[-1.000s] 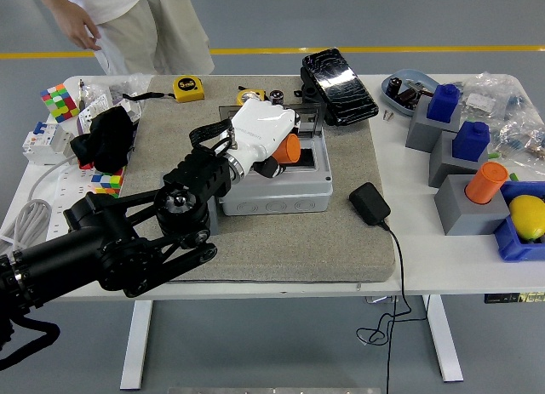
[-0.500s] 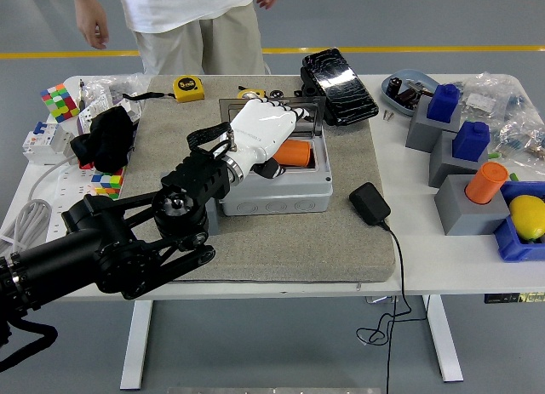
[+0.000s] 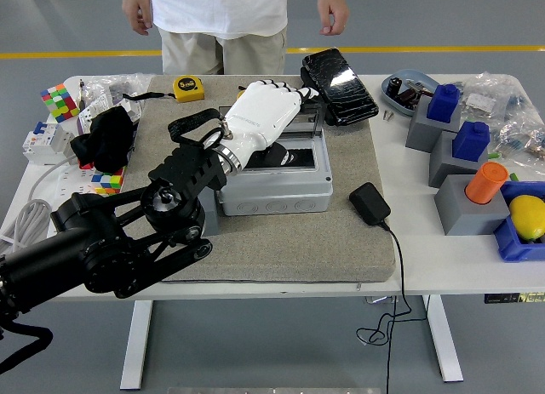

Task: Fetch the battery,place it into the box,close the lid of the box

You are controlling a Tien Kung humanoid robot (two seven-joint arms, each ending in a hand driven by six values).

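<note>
The left hand point(image 3: 260, 117) hovered over the far left part of the grey box point(image 3: 277, 177), its white fingers point(image 3: 285, 96) extended and lightly spread toward the far side, gripping nothing. They reached across the box's far rim, near its upright lid point(image 3: 306, 115); whether they touched the lid could not be told. The box sat on a grey mat point(image 3: 341, 241) on the white table point(image 3: 443, 266). Its open interior looked dark, and the hand hid much of it, so the orange battery could not be made out inside.

To the right, an orange cylinder point(image 3: 486, 182) stood upright in a grey block point(image 3: 464, 208), well apart from the box. Two blue pieces point(image 3: 444, 103) topped other grey blocks behind it. A yellow lemon point(image 3: 528, 216) lay in a blue bin point(image 3: 518, 241) at the table's right edge. A black adapter point(image 3: 370, 203) rested on the mat just right of the box, and a black case point(image 3: 338, 86) lay beyond the lid. A person point(image 3: 223, 15) stood at the far side, both hands hanging free.
</note>
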